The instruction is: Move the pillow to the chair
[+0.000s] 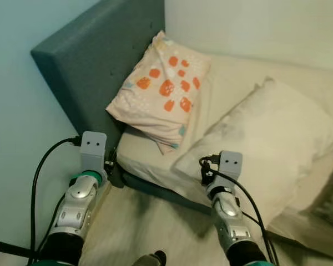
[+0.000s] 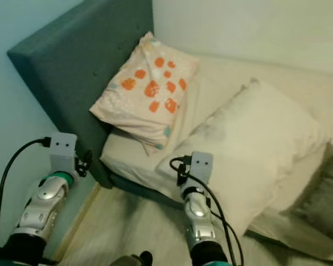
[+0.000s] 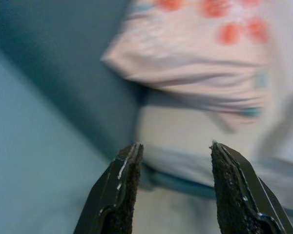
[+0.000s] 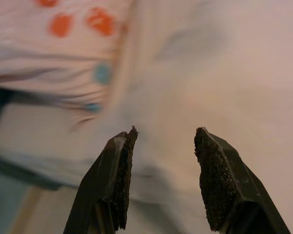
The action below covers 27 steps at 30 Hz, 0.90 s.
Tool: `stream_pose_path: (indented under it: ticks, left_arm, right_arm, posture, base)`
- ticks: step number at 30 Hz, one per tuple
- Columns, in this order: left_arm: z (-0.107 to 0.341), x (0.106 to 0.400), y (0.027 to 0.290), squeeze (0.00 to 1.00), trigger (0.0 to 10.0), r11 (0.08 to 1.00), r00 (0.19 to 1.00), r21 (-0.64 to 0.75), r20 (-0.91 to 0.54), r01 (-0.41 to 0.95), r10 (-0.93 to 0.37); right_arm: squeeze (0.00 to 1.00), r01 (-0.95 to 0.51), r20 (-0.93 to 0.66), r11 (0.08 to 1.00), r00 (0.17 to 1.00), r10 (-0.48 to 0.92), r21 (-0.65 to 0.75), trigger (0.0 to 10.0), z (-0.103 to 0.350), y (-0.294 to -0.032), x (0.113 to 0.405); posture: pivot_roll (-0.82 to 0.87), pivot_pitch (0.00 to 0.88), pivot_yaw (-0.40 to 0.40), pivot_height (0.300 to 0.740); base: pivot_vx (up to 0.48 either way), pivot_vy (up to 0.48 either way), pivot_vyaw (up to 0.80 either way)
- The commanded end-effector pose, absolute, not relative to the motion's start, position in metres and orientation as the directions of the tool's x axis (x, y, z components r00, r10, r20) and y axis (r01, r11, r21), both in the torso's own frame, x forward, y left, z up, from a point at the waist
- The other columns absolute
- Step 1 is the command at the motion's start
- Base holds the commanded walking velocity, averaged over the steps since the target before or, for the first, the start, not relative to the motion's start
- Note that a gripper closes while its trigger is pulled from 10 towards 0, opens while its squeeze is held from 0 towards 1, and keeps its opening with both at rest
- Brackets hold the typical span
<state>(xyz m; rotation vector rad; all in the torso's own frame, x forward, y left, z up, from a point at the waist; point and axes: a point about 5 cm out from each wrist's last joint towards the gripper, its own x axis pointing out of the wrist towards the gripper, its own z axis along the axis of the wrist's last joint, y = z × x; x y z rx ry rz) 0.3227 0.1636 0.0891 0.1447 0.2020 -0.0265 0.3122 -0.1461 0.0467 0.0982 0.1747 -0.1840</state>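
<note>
1. The patterned pillow [image 1: 162, 88] leaned against the headboard [image 1: 94, 61] at the corner of the bed [image 1: 150, 160].
2. A white pillow [image 1: 266, 138] lay beside it, not quite touching.
3. The left gripper [image 3: 173, 187] was released, fingers apart, near the bed edge.
4. The right gripper [image 4: 163, 180] was released, hovering at the white pillow's near edge.
</note>
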Motion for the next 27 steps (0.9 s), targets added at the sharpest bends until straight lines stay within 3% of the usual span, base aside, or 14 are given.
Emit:
stream_pose_path:
  ticks: [1, 9, 14, 16, 27]
  left_arm:
    - [0.084, 0.323, 0.166, 0.00, 10.0, 0.982, 0.973, 0.182, -0.231, 0.042, 0.002]
    - [0.085, 0.323, 0.156, 0.00, 10.0, 0.982, 0.974, 0.152, -0.215, 0.108, -0.073]
    - [0.083, 0.323, 0.143, 0.00, 10.0, 0.979, 0.971, 0.139, -0.207, 0.149, -0.119]
    - [0.079, 0.324, 0.133, 0.00, 10.0, 0.977, 0.964, 0.124, -0.224, 0.176, -0.145]
    - [0.072, 0.327, 0.089, 0.00, 10.0, 0.950, 0.927, 0.085, -0.260, 0.302, -0.271]
  right_arm:
    - [0.00, 0.221, -0.196, 0.971, 0.960, -0.200, 0.089, 10.0, 0.042, -0.147, 0.309]
    - [0.00, 0.306, -0.162, 0.951, 0.942, -0.294, 0.054, 10.0, 0.045, -0.162, 0.306]
    - [0.00, 0.390, -0.103, 0.920, 0.914, -0.391, -0.029, 10.0, 0.049, -0.184, 0.297]
    - [0.00, 0.429, -0.058, 0.901, 0.900, -0.433, -0.061, 10.0, 0.052, -0.199, 0.288]
    - [0.00, 0.512, 0.021, 0.850, 0.858, -0.513, -0.122, 10.0, 0.061, -0.224, 0.257]
  posture:
    - [0.14, 0.036, 0.157, 0.740]
    - [0.12, 0.034, 0.158, 0.740]
    - [0.08, 0.030, 0.164, 0.740]
    - [0.03, 0.027, 0.179, 0.740]
    - [-0.12, 0.039, 0.266, 0.740]
  base:
    - [0.000, 0.000, 0.00]
    - [0.000, 0.000, 0.00]
    - [0.000, 0.000, 0.00]
    - [0.000, 0.000, 0.00]
    - [0.000, 0.000, 0.00]
